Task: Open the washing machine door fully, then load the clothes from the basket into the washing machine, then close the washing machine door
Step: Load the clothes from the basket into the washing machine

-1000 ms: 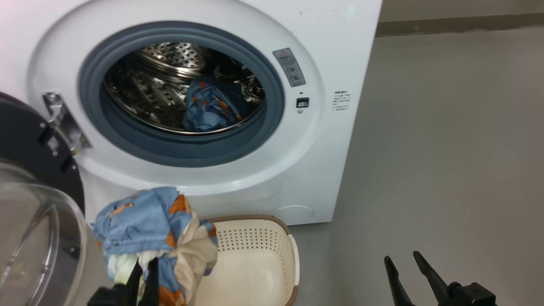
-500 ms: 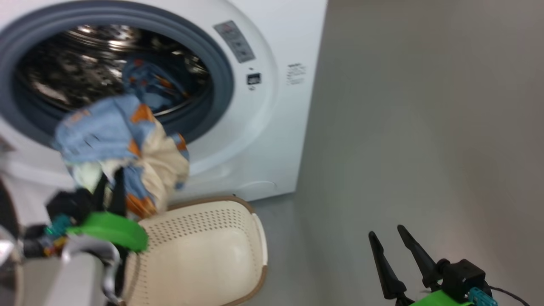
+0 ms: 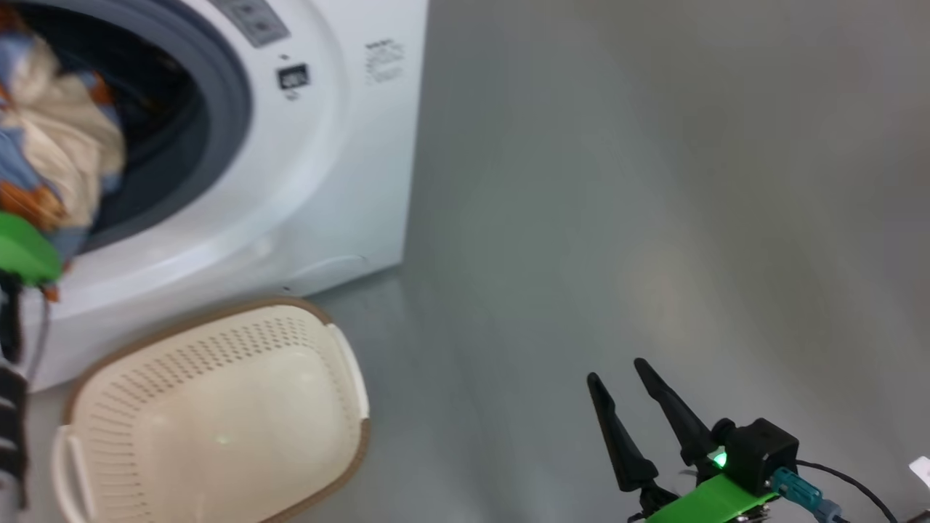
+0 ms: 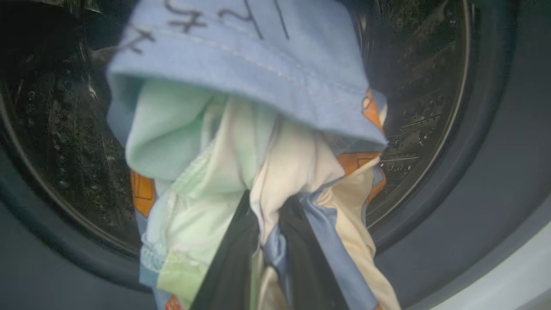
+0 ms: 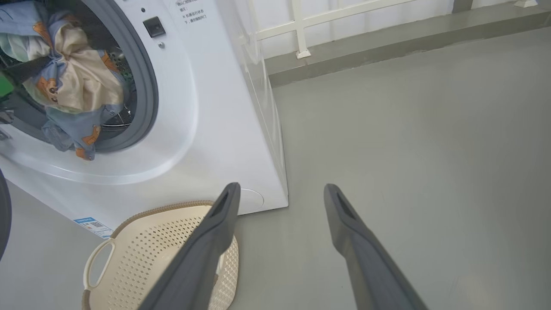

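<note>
Clothes point(image 4: 241, 107) hung pinched in left gripper point(image 4: 269, 201) at washing machine point(image 3: 327, 181) mouth — drum point(image 4: 430, 107) lay straight ahead along fingers point(image 4: 228, 267); right gripper point(image 3: 617, 370), fingers spread, sat well apart — basket point(image 3: 218, 349) below opening.

Left end effector point(image 4: 269, 203) clamped, right end effector point(image 3: 616, 372) spread.

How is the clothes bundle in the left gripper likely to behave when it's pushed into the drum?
Probably floppy: the clothes drape and fold around the left gripper. Likely light, since one pinch carries the whole bundle. A loose end hangs down by the grey gasket, so it may snag there.
</note>
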Controlling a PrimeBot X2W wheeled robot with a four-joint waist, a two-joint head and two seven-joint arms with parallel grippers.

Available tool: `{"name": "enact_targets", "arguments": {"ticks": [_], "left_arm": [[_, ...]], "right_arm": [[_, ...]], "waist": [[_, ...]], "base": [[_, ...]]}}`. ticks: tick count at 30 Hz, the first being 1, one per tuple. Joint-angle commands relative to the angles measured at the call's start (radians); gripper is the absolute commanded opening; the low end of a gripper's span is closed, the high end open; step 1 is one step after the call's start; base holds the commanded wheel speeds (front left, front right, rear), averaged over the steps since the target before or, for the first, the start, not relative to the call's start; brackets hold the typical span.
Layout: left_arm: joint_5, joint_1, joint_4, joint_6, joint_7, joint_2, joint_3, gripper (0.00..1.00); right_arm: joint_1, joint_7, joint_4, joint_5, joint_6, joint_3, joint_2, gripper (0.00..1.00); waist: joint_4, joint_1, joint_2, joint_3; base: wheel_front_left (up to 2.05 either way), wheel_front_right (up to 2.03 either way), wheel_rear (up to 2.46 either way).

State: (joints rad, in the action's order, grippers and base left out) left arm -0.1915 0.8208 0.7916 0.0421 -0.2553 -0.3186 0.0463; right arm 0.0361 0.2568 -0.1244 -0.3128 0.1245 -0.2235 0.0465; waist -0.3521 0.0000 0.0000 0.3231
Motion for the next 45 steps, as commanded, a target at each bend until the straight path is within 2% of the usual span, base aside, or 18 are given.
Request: {"name": "enact_targets", "arguments": {"ticks": [1, 8, 14, 18, 25, 32, 34, 35, 36, 37, 38, 43, 45], "left_arm": [[0.006, 0.041, -0.013, 0.006, -0.006, -0.058, 0.027, 0.0], [0.019, 0.254, 0.11, 0.015, -0.005, -0.148, 0.021, 0.0], [0.042, 0.407, 0.129, 0.018, -0.006, -0.203, 0.001, 0.0], [0.06, 0.473, 0.12, 0.011, -0.006, -0.223, -0.013, 0.0], [0.078, 0.52, 0.077, -0.036, -0.006, -0.253, -0.002, 0.0], [0.122, 0.535, 0.197, -0.033, 0.009, -0.245, -0.065, 0.01], [0.132, 0.546, 0.235, -0.039, 0.024, -0.237, -0.081, 0.22], [0.139, 0.551, 0.25, -0.043, 0.029, -0.233, -0.09, 0.39], [0.139, 0.551, 0.25, -0.043, 0.029, -0.233, -0.09, 0.39], [0.142, 0.556, 0.268, -0.04, 0.04, -0.227, -0.099, 0.88], [0.147, 0.559, 0.288, -0.033, 0.058, -0.22, -0.11, 1.0], [0.151, 0.572, 0.356, -0.067, 0.076, -0.188, -0.129, 1.0], [0.139, 0.561, 0.379, -0.058, 0.08, -0.171, -0.128, 1.0]], "right_arm": [[0.022, 0.005, 0.026, -0.011, 0.006, -0.028, 0.004, 1.0], [0.031, 0.005, 0.044, -0.031, 0.006, -0.069, 0.004, 1.0], [0.02, 0.005, 0.059, -0.042, 0.006, -0.078, 0.004, 1.0], [0.018, 0.005, 0.07, -0.045, 0.006, -0.089, 0.004, 1.0], [0.017, 0.005, 0.086, -0.05, 0.006, -0.109, 0.004, 1.0], [0.025, 0.005, 0.075, -0.053, 0.006, -0.124, 0.004, 1.0], [0.029, 0.005, 0.072, -0.051, 0.006, -0.126, 0.004, 1.0], [0.031, 0.005, 0.069, -0.049, 0.006, -0.126, 0.004, 1.0], [0.031, 0.005, 0.069, -0.049, 0.006, -0.126, 0.004, 1.0], [0.032, 0.005, 0.066, -0.047, 0.006, -0.126, 0.004, 1.0], [0.034, 0.005, 0.062, -0.045, 0.006, -0.126, 0.004, 1.0], [0.043, 0.005, 0.05, -0.036, 0.006, -0.109, 0.004, 1.0], [0.043, 0.005, 0.048, -0.036, 0.006, -0.099, 0.004, 1.0]], "waist": [[-0.1, 0.0, 0.0, 0.106], [-0.151, 0.0, 0.0, 0.2], [-0.181, 0.0, 0.0, 0.264], [-0.192, 0.0, 0.0, 0.302], [-0.194, 0.0, 0.0, 0.345], [-0.17, 0.0, 0.0, 0.335], [-0.162, 0.0, 0.0, 0.325], [-0.157, 0.0, 0.0, 0.319], [-0.157, 0.0, 0.0, 0.319], [-0.152, 0.0, 0.0, 0.312], [-0.147, 0.0, 0.0, 0.305], [-0.116, 0.0, 0.0, 0.259], [-0.103, 0.0, 0.0, 0.24]], "base": [[0.0, 0.0, 0.0], [0.0, 0.0, 0.0], [0.0, 0.0, 0.0], [0.0, 0.0, 0.0], [0.0, 0.0, 0.0], [0.0, 0.0, 0.0], [0.0, 0.0, 0.0], [0.0, 0.0, 0.0], [0.0, 0.0, 0.0], [0.0, 0.0, 0.0], [0.0, 0.0, 0.0], [0.0, 0.0, 0.0], [0.0, 0.0, 0.0]]}}
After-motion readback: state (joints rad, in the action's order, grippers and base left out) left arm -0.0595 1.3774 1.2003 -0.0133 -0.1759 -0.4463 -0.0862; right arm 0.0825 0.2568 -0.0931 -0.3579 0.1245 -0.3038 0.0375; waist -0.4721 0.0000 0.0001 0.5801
